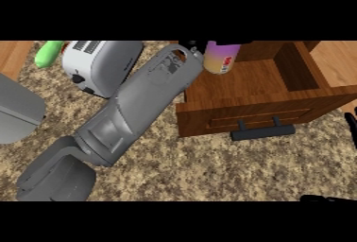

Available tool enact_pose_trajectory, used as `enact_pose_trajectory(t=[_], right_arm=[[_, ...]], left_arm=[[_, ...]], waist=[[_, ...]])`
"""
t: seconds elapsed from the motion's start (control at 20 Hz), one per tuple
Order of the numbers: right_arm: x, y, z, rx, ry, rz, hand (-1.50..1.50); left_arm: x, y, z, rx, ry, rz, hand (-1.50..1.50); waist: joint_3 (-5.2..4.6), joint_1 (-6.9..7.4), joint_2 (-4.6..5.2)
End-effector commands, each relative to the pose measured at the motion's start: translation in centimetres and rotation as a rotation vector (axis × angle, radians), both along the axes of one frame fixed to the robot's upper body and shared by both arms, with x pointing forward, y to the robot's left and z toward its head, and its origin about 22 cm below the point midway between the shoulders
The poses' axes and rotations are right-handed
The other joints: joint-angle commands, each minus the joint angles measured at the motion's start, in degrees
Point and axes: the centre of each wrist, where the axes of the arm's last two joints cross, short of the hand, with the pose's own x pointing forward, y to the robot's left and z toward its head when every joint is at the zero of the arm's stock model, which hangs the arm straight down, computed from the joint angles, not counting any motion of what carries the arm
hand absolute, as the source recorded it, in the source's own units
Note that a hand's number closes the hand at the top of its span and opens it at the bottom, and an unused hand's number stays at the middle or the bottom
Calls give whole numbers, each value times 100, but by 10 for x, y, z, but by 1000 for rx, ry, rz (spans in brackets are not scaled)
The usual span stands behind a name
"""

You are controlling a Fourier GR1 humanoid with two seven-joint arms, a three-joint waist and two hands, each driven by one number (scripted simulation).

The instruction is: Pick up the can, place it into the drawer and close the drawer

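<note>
We see the can (222, 57) at the far edge of the view, purple above and pale below, standing over the far left part of the open drawer (251, 90). Whether it rests on the drawer's floor or hangs just above it, we cannot tell. Just left of the can, a bit of black at the end of the long grey forearm (140, 104) is all that shows of our left hand (193, 47); it sits right beside the can, but we cannot tell whether its fingers are curled round the can or spread.

The drawer is a wooden box pulled out toward us, with a tall wooden wall on its far right side and a dark bar handle (263, 132) on its near front panel. The forearm runs diagonally from the near left corner up to the drawer's far left corner.

Left of the forearm stands a grey toaster (97, 64), and beyond it, at the far left, lies a green object (49, 53). A grey shape (17, 113) sits at the left edge. The counter (209, 170) has a speckled brown top.

At the right edge, dark fingers of our right hand (351, 130) just show, too little to tell their state.
</note>
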Motion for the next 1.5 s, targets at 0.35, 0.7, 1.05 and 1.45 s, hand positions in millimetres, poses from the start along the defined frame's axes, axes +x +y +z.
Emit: enact_pose_trajectory(t=[0.35,0.7,1.05,1.45], right_arm=[[4,3,5,-6,-4,20,-150],[4,1,9,-19,-23,36,-150],[-1,7,27,-184,-95,-3,-150],[4,16,38,-414,-170,12,-150]], left_arm=[[0,3,-14,28,-1,78,-150],[1,7,-23,14,-18,136,-150],[0,5,-20,-53,-7,148,-150],[-3,-1,-10,-125,7,97,-150]], waist=[[2,-104,14],[5,-255,52],[-6,-204,30],[-9,46,-11]])
